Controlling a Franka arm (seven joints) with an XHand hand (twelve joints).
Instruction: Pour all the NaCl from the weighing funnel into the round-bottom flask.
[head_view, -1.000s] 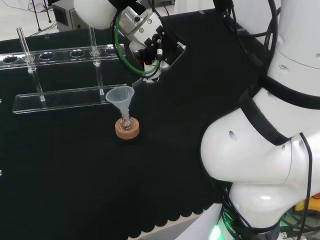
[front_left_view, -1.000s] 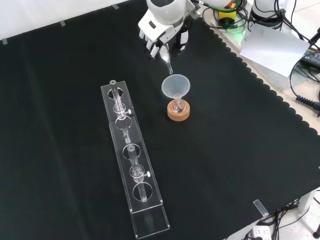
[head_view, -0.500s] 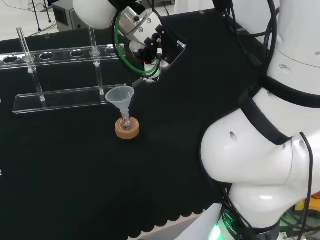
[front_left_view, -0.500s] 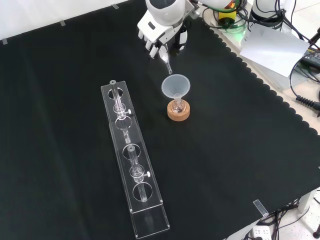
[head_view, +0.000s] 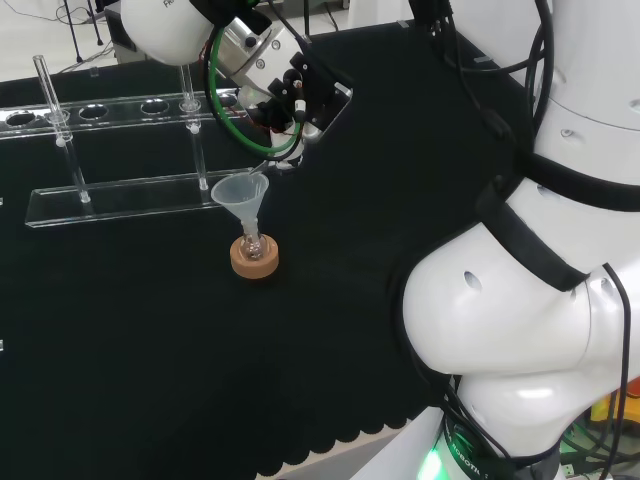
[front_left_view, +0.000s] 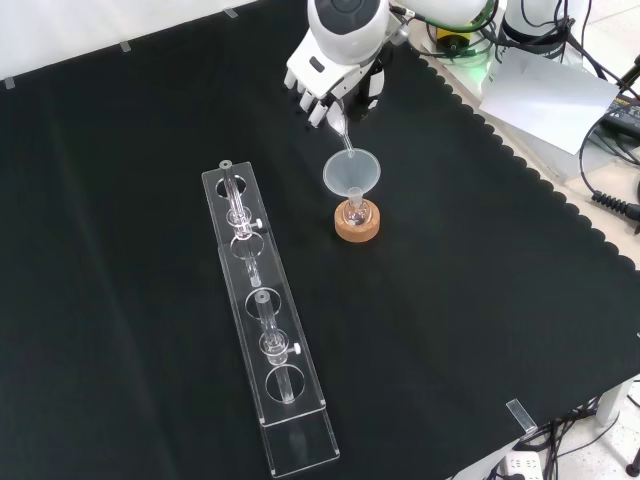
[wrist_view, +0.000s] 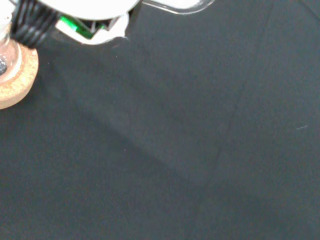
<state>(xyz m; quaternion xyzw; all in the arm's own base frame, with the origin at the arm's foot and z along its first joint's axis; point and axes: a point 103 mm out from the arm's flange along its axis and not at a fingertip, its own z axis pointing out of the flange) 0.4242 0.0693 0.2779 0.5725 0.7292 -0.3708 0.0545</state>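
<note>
A small round-bottom flask (head_view: 252, 243) (front_left_view: 355, 212) stands on a cork ring (head_view: 254, 260) (front_left_view: 357, 227) (wrist_view: 12, 75), with a clear plastic funnel (head_view: 240, 190) (front_left_view: 350, 172) in its neck. The hand (head_view: 290, 100) (front_left_view: 335, 85) hovers just beyond the funnel, fingers curled round a clear glass weighing funnel (head_view: 268, 165) (front_left_view: 341, 132). The weighing funnel is tilted, and its thin spout reaches down to the plastic funnel's rim. Its contents are too small to make out. In the wrist view a clear glass edge (wrist_view: 177, 6) shows beside the palm.
A long clear rack (head_view: 130, 150) (front_left_view: 265, 330) holding glass tubes lies to the left of the flask in the front view. A sheet of paper (front_left_view: 545, 95) and cables lie past the cloth's scalloped edge at the front view's right. The arm's white links (head_view: 520, 300) stand at the head view's right.
The hand has moved closer to the flask. The weighing funnel's spout, earlier short of the plastic funnel, now reaches its rim.
</note>
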